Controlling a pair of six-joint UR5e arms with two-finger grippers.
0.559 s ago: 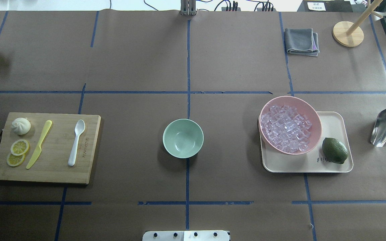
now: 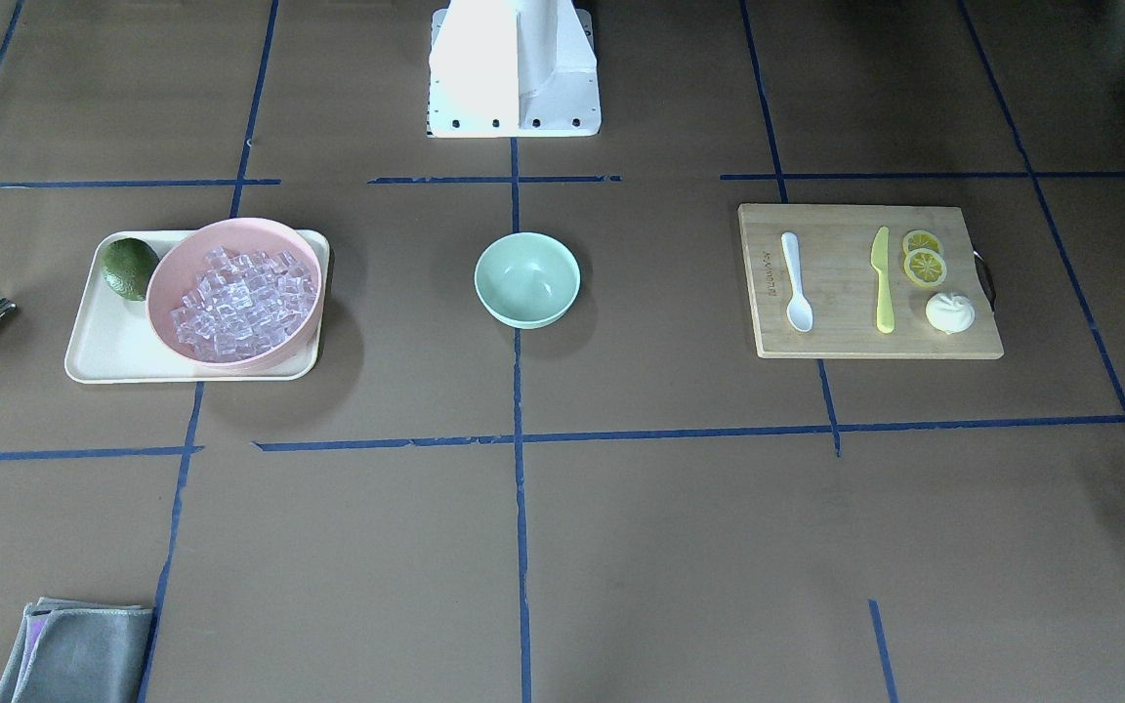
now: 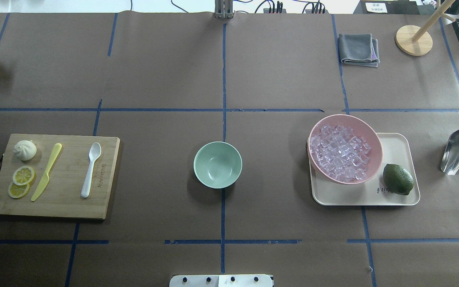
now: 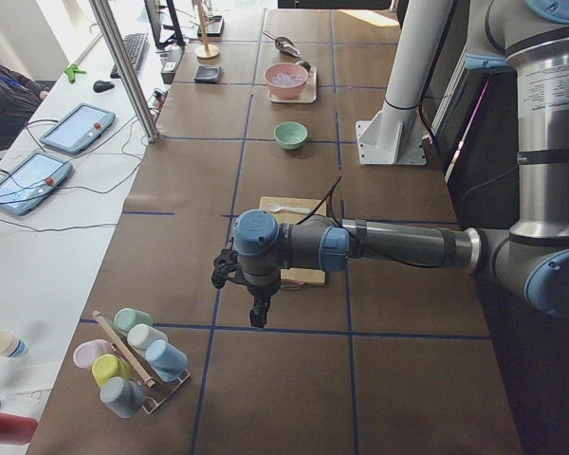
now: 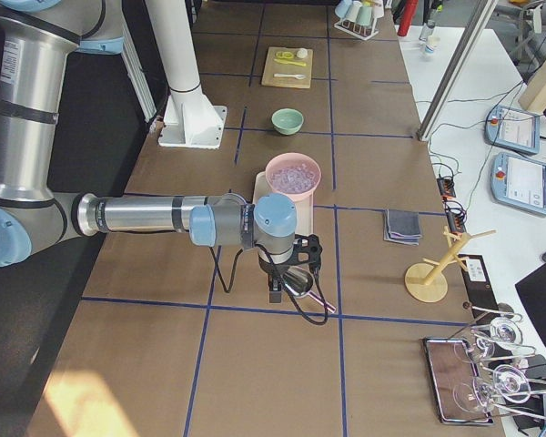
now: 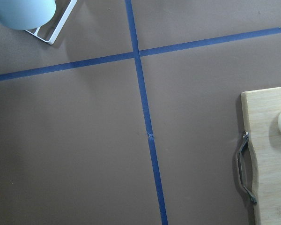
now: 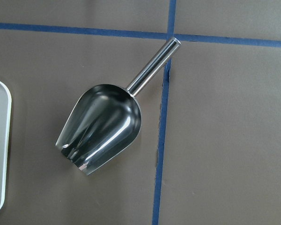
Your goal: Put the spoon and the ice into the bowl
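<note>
Left fingers [image 4: 258, 313] hovering beyond handle end of board [image 3: 66, 199]; spoon [image 3: 91, 169] lying toward 3 o'clock, axis running 12-to-6 overhead. Spread or pressed together: cannot tell.

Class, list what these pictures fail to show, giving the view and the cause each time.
Left claw: exterior left view only, too small; spread or pressed together unknown.
Right claw: exterior right view only, same doubt.
Tray lettering: overhead view, too small to read.
Pink bowl floor: buried under ice in every view.
</note>
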